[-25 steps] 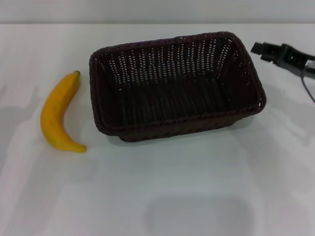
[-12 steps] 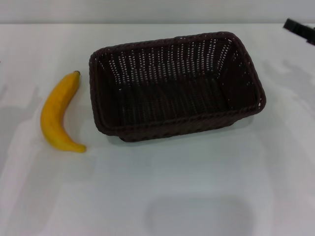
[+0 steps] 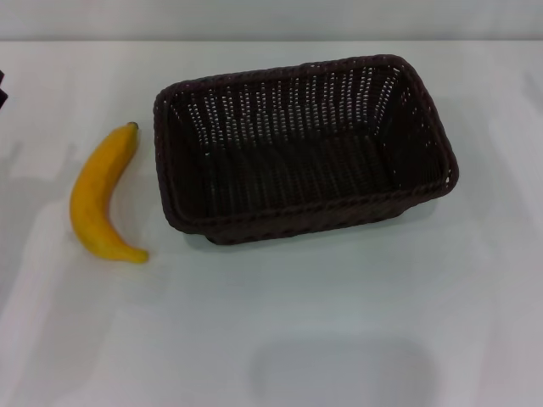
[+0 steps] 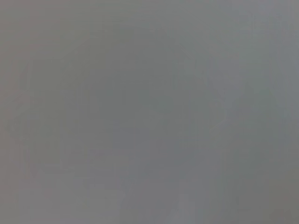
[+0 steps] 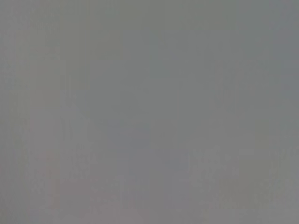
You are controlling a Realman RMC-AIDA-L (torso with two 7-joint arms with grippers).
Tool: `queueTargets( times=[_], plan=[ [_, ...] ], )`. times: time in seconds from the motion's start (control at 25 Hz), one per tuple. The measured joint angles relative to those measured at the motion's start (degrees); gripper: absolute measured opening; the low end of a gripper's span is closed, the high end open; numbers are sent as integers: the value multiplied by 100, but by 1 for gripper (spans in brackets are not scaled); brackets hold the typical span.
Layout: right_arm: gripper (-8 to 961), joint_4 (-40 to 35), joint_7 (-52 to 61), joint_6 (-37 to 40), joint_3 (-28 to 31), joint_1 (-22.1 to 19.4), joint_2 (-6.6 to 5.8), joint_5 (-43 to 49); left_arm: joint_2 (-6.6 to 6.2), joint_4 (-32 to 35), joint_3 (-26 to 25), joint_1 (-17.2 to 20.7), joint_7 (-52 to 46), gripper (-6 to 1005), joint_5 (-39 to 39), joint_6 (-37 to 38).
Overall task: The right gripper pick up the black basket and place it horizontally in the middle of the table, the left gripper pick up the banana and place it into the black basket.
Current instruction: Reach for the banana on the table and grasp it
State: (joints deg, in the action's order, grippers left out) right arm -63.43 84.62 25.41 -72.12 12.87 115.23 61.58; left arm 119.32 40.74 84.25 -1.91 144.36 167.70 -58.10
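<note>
The black basket (image 3: 302,146) lies with its long side across the middle of the white table (image 3: 339,322) in the head view, open side up and with nothing in it. The yellow banana (image 3: 100,195) lies on the table just left of the basket, apart from it, its dark stem tip pointing away from me. A dark sliver of my left gripper (image 3: 2,89) shows at the left edge, well clear of the banana. My right gripper is out of view. Both wrist views show only plain grey.
Bare white tabletop surrounds the basket and the banana on all sides. The table's far edge (image 3: 271,40) runs along the top of the head view.
My right gripper drew back from the basket's right end and left the view at the right. A dark tip of the left gripper has appeared at the left edge.
</note>
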Motion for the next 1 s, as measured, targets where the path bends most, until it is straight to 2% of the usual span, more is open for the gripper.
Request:
queueTargets(
  times=[0.32,0.4,0.52,0.68,0.8,1.0],
  plan=[
    [678,402,-2672,127,379,37,0,-1441,10,16,3,-98,-65,876,0,81],
    [678,612,-3708,421,418,34,6,-2148,12,24,11,-100,-103,876,-1,83],
    [678,1103,-4989,1285,566,28,6,-3191,13,38,15,-100,-130,876,-1,85],
    [678,2042,-6398,2994,650,34,3,-4523,13,52,39,-96,-132,876,-1,81],
    [678,2477,-6598,3761,653,41,-10,-4833,12,102,54,-86,-133,876,-1,91],
    [678,2693,-6505,4008,599,4,-15,-4826,-7,161,116,-117,-138,876,-1,269]
  ],
)
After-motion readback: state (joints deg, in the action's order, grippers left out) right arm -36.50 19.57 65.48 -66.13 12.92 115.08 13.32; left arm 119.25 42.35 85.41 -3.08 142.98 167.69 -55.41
